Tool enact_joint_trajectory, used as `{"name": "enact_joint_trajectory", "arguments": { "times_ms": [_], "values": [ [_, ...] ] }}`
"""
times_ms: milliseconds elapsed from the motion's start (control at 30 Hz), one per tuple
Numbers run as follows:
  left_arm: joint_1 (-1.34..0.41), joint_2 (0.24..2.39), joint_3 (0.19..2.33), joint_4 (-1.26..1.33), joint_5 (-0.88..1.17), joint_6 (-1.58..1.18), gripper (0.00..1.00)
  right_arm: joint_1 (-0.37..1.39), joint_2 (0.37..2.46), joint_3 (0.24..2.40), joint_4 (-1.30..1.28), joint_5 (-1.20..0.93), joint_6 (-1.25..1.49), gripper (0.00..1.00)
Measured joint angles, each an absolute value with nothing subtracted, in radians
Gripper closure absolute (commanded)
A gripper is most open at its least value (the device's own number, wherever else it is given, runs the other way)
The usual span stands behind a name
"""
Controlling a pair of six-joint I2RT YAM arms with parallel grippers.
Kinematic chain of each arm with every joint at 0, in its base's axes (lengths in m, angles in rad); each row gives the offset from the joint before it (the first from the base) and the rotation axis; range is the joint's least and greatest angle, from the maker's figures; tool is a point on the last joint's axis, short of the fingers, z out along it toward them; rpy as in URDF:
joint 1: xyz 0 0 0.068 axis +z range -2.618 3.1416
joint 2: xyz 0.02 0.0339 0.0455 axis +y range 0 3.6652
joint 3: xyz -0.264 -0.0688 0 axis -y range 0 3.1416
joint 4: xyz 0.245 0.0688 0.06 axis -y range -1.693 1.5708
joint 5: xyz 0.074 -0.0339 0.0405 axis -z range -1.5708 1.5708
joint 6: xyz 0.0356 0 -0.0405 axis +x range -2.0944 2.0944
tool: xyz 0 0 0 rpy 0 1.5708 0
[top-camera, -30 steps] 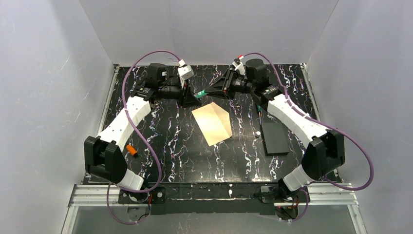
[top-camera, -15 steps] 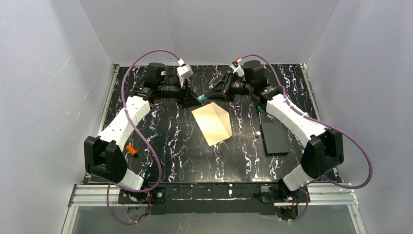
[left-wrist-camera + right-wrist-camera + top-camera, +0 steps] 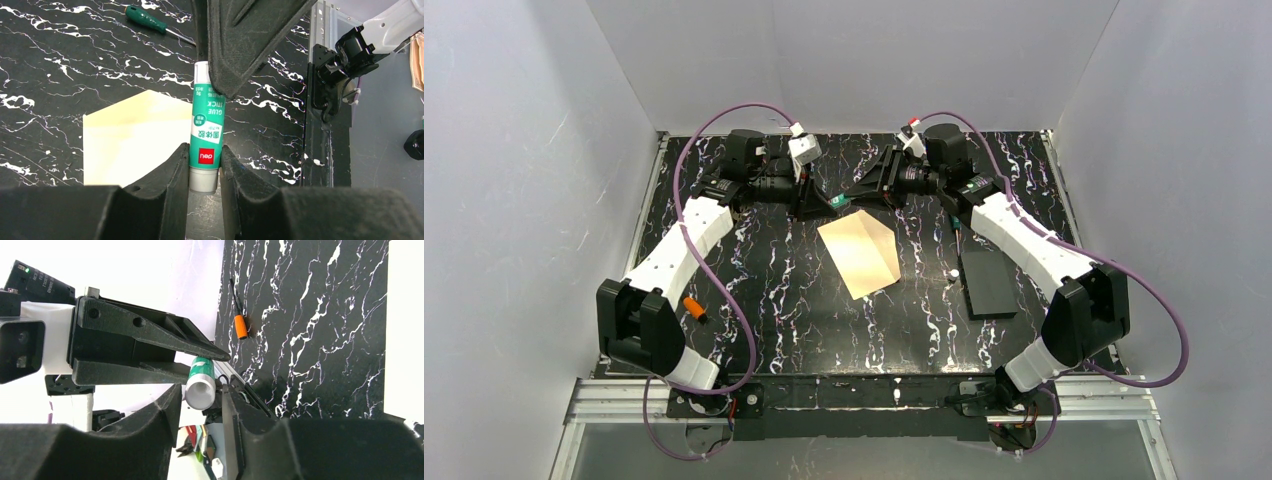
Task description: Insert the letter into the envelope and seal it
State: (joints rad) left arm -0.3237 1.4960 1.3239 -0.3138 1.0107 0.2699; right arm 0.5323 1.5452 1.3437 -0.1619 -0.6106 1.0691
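Left wrist: left jaws clamp glue stick (image 3: pixel 205 145); right jaws cover its top, grip unclear.

The right end of the glue stick (image 3: pixel 205 140) hides behind a finger of the right gripper (image 3: pixel 850 193), and the left gripper (image 3: pixel 204 152) covers part of the envelope (image 3: pixel 130 140).

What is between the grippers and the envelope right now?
A green glue stick: the left gripper has its jaws clamped on one end, and the other end sits between the jaws of the right gripper, near the far edge of the envelope. Nothing else visible lies between them and the envelope.
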Motion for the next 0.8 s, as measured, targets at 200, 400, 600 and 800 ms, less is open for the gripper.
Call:
{"name": "enact_joint_trajectory", "arguments": {
  "times_ms": [200, 400, 600, 800],
  "values": [
    [-0.324, 1.496, 1.324, -0.305, 1.017, 0.262, 1.00, 0.537, 1.546, 1.344, -0.163, -0.611, 1.048, 0.41],
    [-0.324, 1.492, 1.323, -0.266, 1.021, 0.211, 1.00, 0.572, 1.557, 1.379, -0.184, -0.561, 0.995, 0.41],
    [-0.324, 1.485, 1.308, -0.257, 1.026, 0.188, 1.00, 0.611, 1.560, 1.382, -0.168, -0.520, 0.993, 0.50],
    [-0.324, 1.483, 1.303, -0.251, 1.025, 0.178, 1.00, 0.616, 1.564, 1.382, -0.155, -0.501, 0.995, 0.66]
  ]
}}
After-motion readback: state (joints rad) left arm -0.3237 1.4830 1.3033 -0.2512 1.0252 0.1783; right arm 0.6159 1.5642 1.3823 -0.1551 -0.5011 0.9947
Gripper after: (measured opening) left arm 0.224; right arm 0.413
